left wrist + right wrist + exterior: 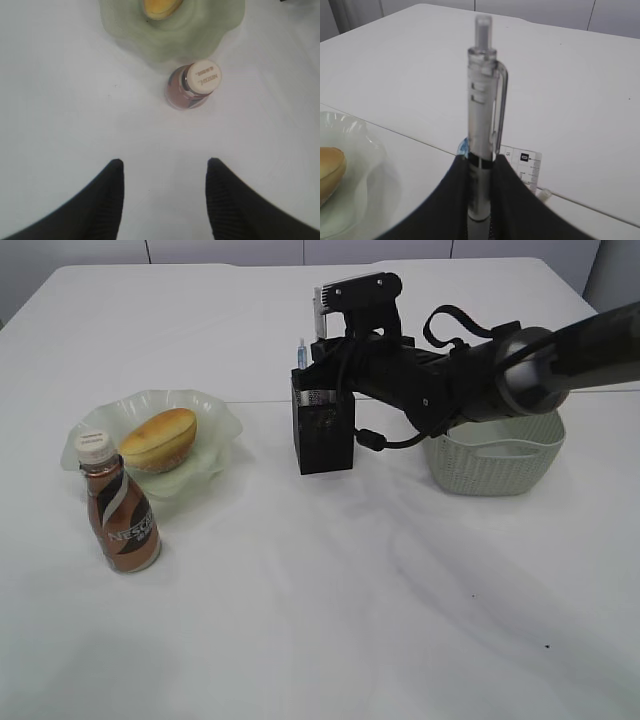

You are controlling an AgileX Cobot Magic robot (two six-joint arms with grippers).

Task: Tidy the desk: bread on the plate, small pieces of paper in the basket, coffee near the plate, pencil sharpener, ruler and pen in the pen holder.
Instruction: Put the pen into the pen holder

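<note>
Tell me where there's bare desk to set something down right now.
The whole front of the desk is bare, and so is the stretch between the coffee and the pen holder. It's crowded where the right gripper holds the pen over the holder, beside the basket.

Pale grey panels (220,250), split by thin vertical seams, line the background along the top.
</note>
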